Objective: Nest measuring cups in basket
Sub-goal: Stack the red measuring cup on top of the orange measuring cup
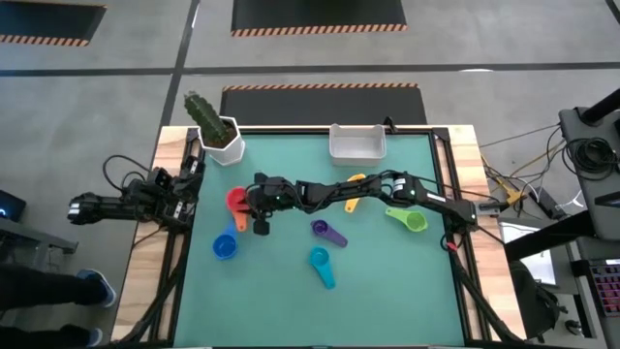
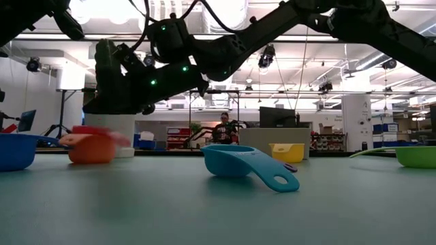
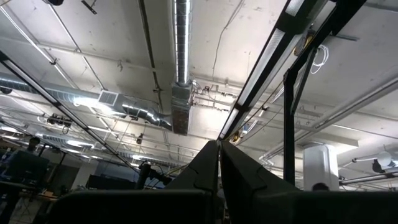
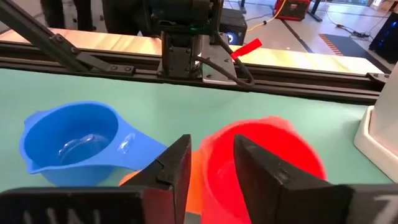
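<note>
My right gripper reaches across the table to its left part and stands open over the red cup, both fingers clear of its rim. The red cup shows blurred, with an orange cup right under it. The blue cup lies close by on the near side. The purple, teal and green cups lie on the mat, and the yellow one is half under the arm. The white basket stands at the far edge. My left gripper is shut, parked high above the table's left edge. My right gripper comes at the red cup from above, slanting from the right, its fingers above the cup. The cup's underside is hidden where it meets the orange cup.
A white pot with a green cactus stands at the far left corner, close behind the red cup. Black rails run along the mat's edges. The right arm spans the middle of the table above the yellow cup.
</note>
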